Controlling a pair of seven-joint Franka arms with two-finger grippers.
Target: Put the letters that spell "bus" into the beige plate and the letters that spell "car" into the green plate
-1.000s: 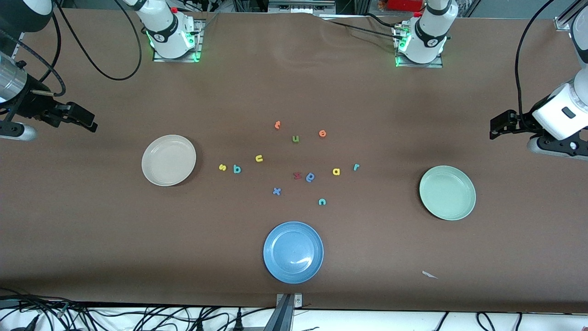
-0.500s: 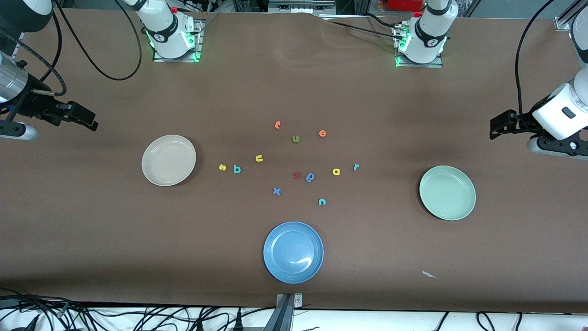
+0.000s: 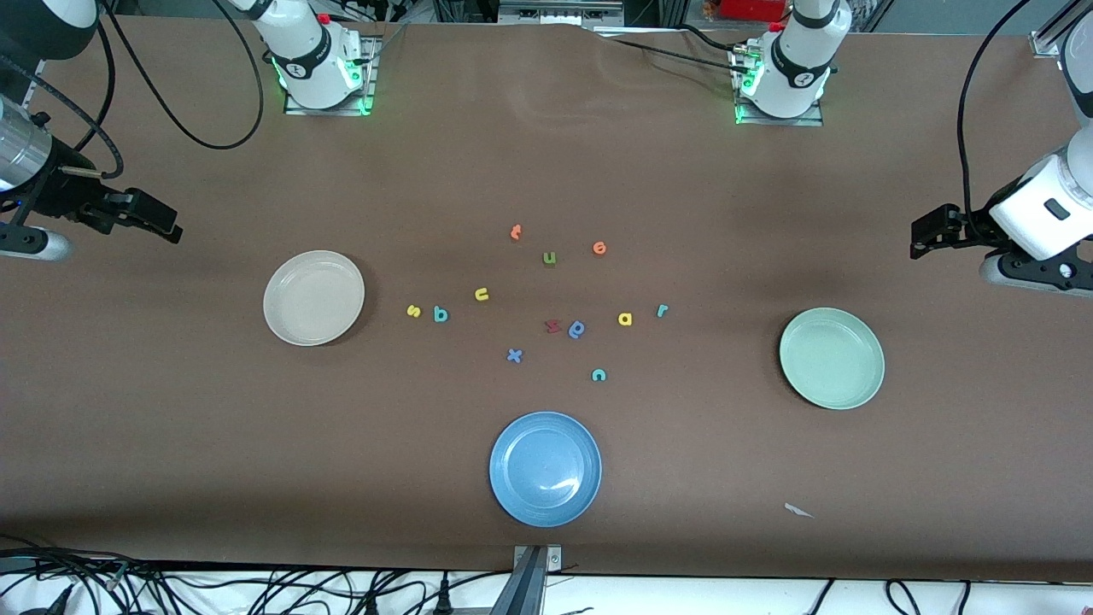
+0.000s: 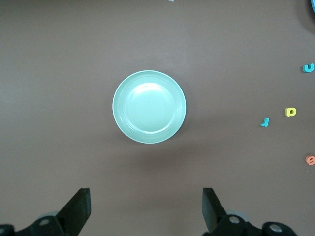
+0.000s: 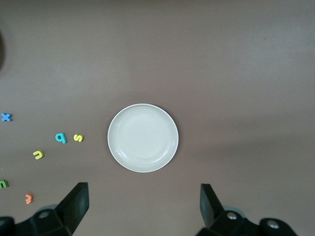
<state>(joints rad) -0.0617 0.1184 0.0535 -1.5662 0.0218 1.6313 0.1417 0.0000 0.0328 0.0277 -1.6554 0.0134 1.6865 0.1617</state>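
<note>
The yellow s (image 3: 413, 311), teal b (image 3: 440, 314) and yellow u (image 3: 482, 295) lie in a loose row beside the beige plate (image 3: 313, 297). The yellow a (image 3: 625, 319) and teal-blue r (image 3: 662, 310) lie together, and the teal c (image 3: 599, 374) lies nearer the camera. The green plate (image 3: 831, 358) sits toward the left arm's end. Both plates hold nothing. My right gripper (image 3: 164, 224) hangs open over bare table near the beige plate (image 5: 142, 137). My left gripper (image 3: 920, 237) hangs open near the green plate (image 4: 149, 106).
A blue plate (image 3: 545, 468) sits near the front edge. Other letters lie mid-table: an olive u (image 3: 549, 258), orange t (image 3: 515, 231), orange e (image 3: 599, 248), blue x (image 3: 514, 355), and a red letter (image 3: 552, 325) close beside a blue one (image 3: 577, 329). A paper scrap (image 3: 798, 510) lies nearer the camera than the green plate.
Nothing has moved.
</note>
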